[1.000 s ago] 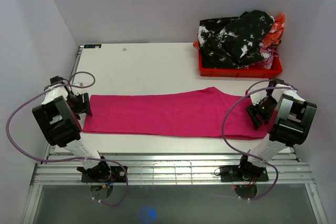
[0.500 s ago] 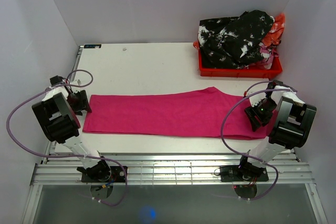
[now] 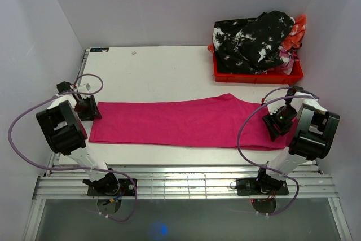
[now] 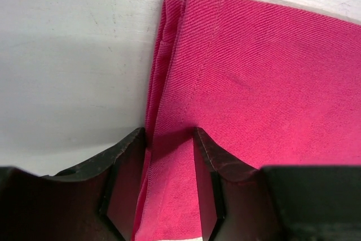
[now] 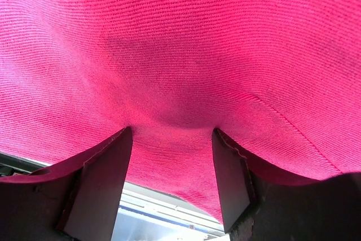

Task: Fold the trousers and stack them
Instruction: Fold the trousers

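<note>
Pale walls (image 3: 169, 9) enclose white table (image 3: 158, 74) bearing trousers (image 3: 180, 122).

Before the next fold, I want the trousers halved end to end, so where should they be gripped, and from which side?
Grip the trousers at the two short ends, coming in low from outside each. They lie flat as one long strip, legs stacked, so end grips catch both layers. The left end effector straddles its edge; the right end effector is over the cloth, in from the end.

The right arm (image 3: 313, 129) hides the right end of the trousers (image 3: 180, 123).
</note>
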Robot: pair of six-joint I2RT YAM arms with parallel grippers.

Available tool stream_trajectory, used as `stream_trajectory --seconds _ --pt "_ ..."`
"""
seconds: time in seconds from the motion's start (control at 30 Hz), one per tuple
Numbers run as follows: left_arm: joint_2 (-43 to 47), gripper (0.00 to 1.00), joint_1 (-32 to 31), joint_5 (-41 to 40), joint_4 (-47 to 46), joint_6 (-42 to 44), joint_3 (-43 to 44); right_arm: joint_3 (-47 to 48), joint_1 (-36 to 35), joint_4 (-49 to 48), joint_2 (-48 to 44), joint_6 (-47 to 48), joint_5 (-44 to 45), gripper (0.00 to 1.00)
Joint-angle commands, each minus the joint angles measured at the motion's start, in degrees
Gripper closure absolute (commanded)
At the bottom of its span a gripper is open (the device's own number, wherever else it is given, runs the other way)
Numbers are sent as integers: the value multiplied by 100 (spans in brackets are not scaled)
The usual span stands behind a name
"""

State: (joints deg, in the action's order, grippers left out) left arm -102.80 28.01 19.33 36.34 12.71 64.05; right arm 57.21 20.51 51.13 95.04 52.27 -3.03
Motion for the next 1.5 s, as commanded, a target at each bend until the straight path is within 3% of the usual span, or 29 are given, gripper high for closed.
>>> stream_trajectory --seconds 0.0,0.1,0.13,0.27,0.47,0.7,0.9,1.07,1.2,1.3,1.47 --pt "-214 49 -76 -140 234 91 -525 -43 -30 160 -162 2 -154 36" --pt "-196 56 -68 -377 163 162 -675 -26 -30 177 -162 -6 -163 38" --pt "-196 69 -68 -360 172 188 -675 -26 -30 178 -162 -6 -172 39" --pt "-179 100 -50 -18 461 39 -175 -26 -65 239 -171 2 -207 40" --pt "-398 100 327 238 1120 99 1509 79 -320 379 -223 -94 -453 42" --pt "-942 100 837 343 2157 889 3593 835 -381 1038 -241 -226 -1173 31" --pt "-847 100 496 1046 3194 1137 4642 1257 -381 1443 -478 -252 -1350 29" --pt "-496 100 -416 1537 3415 576 4397 1196 -390 1409 -434 -287 -1165 29" --pt "-320 100 -1095 2440 3240 -293 3976 1117 -373 1251 -224 -428 -806 31" --pt "-144 100 -1622 2855 2504 -1181 3335 1003 -381 961 -74 -586 -411 32" --pt "155 100 -2684 2699 692 -2517 2245 1090 -355 819 242 -806 -225 34"
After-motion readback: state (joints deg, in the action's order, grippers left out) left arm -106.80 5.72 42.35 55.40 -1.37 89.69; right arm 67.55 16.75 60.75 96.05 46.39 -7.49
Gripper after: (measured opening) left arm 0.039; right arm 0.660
